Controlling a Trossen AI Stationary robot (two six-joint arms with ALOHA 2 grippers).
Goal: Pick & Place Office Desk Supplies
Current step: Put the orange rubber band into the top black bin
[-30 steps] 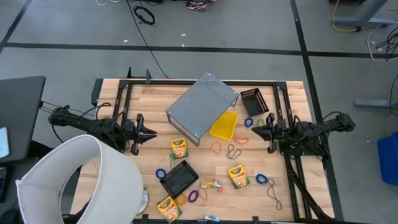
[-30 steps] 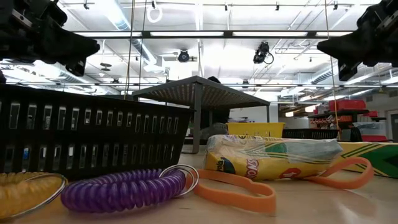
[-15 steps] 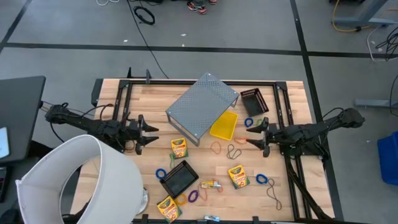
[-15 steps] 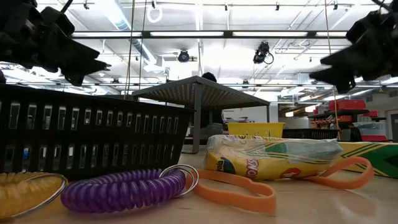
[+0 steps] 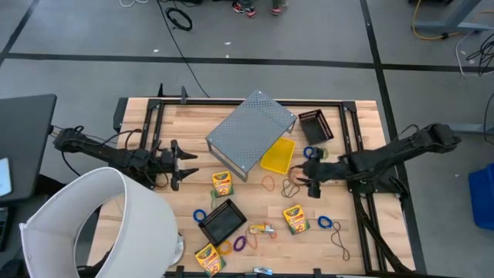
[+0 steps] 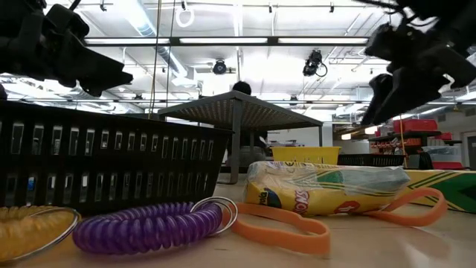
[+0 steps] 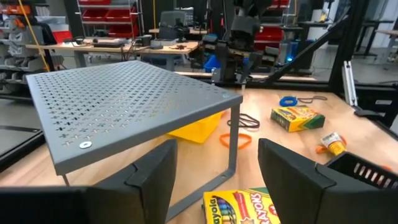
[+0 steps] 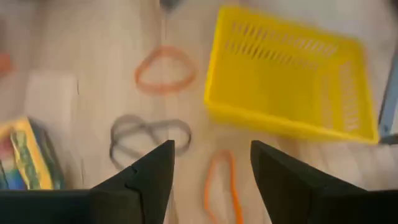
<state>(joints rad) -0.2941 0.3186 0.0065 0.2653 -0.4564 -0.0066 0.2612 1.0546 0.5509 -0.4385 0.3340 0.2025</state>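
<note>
Nothing looks sorted yet: crayon boxes (image 5: 222, 184) and loops (image 5: 291, 188) lie loose mid-counter (image 5: 363, 108), both end effectors, left (image 5: 187, 164) and right (image 5: 309, 173), spread wide and empty.

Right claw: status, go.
Right claw open, empty, above the dark grey loop beside the yellow basket. Left claw open, idle near a crayon box. Nothing in the way.
</note>
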